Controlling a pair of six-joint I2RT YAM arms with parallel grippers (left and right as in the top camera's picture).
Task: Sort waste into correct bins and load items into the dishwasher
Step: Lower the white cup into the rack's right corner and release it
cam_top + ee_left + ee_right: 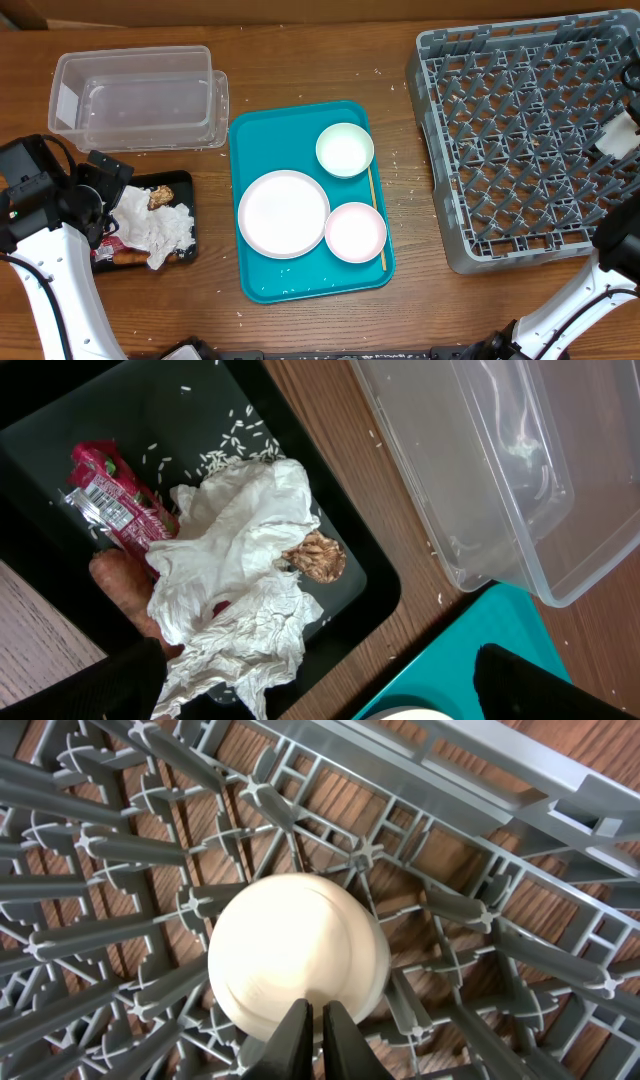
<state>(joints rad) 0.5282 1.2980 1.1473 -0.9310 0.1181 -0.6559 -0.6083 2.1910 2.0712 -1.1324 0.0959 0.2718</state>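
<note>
The right gripper (315,1020) is closed, empty, at the near edge of the small round white cup (295,955), low in the frame over the large grey plastic dish rack (450,782) — the left gripper (315,660), spread wide, hangs above crumpled white paper napkins (240,550) in the shallow black plastic tray (190,420) at frame left.

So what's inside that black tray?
In the black tray: crumpled white napkins, a red wrapper, an orange carrot, a brown food bit and rice grains. The napkins cover part of carrot and wrapper; anything beneath them is hidden.
</note>
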